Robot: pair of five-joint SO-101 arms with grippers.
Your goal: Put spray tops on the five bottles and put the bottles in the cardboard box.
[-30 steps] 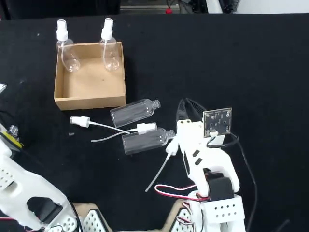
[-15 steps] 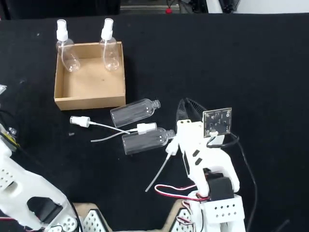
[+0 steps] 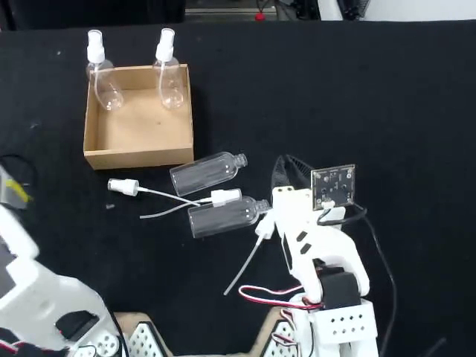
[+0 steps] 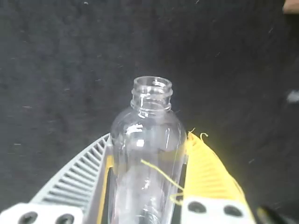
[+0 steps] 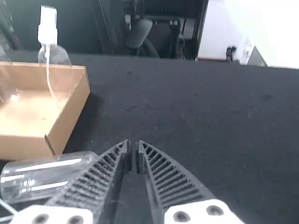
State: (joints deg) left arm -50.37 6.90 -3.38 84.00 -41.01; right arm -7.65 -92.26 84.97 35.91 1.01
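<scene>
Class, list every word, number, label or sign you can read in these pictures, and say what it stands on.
No text can be read. The bottles, spray tops and cardboard box are plain. The circuit board on the right arm bears tiny marks, too small to read.

The left arm (image 3: 41,297) sits at the near left corner of the table, its white body folded low. The left gripper (image 4: 149,140) is clamped on a clear, uncapped bottle (image 4: 149,116), with a grey finger (image 4: 79,172) on one side and a yellow finger (image 4: 210,172) on the other, both pressed against its body. The right arm (image 3: 320,253) rises from its base at the near edge and leans forward over the table. The right gripper (image 5: 132,151) points ahead, held well above the surface. Its two dark ribbed fingers (image 5: 161,170) are drawn together with only a thin slit between the tips, and they grip nothing.
</scene>
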